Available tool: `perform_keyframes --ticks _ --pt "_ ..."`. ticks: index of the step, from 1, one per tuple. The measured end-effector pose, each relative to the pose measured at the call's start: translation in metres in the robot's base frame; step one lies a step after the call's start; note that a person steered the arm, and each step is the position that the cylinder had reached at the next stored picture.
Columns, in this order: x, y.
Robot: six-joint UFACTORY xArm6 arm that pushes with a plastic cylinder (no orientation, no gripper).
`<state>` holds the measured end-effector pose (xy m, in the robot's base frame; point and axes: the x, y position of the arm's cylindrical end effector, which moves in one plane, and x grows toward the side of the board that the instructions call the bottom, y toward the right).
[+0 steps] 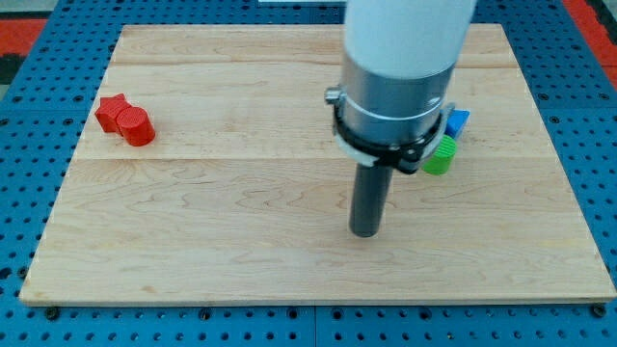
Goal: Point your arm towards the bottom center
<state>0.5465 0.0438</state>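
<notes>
The wooden surface (241, 193) fills most of the view, lying on a blue pegboard (29, 145) whose holes show all round it; a red strip (19, 29) of the same perforated material sits at the view's top left, and another at the top right.

The arm (405, 58) comes down from the view's top edge, where its white upper body is cut off. Below it a grey collar with a dark clamp ring narrows into the dark rod. There is no pincer to report on: the arm ends in the rod alone. My tip (363, 234) rests on the surface a little right of centre, in the lower half, with bare wood between it and the bottom edge.

The collar hides part of what lies behind it. A blue block (458, 120) pokes out at the collar's right edge, its shape hard to make out. Just below it stands a green cylinder (441, 156), partly covered as well. Both are up and to the right of my tip, apart from it.

Far over at the view's left, two red blocks touch: a red star (114, 109) and a red cylinder (138, 126). I count four blocks in all: two red, one blue, one green.
</notes>
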Motion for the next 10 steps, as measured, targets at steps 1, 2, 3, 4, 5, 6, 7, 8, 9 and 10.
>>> perform_keyframes --ticks 1,2,3,4,5,6,7,8,9,10 --pt "-0.002 -0.061" --pt "-0.003 -0.124" --pt "-0.003 -0.137" --pt "-0.003 -0.137" --pt "0.009 -0.135" --pt "0.012 -0.096" --pt "0.012 -0.079" --pt "0.012 -0.079" --pt "0.025 -0.087" --pt "0.030 -0.089"
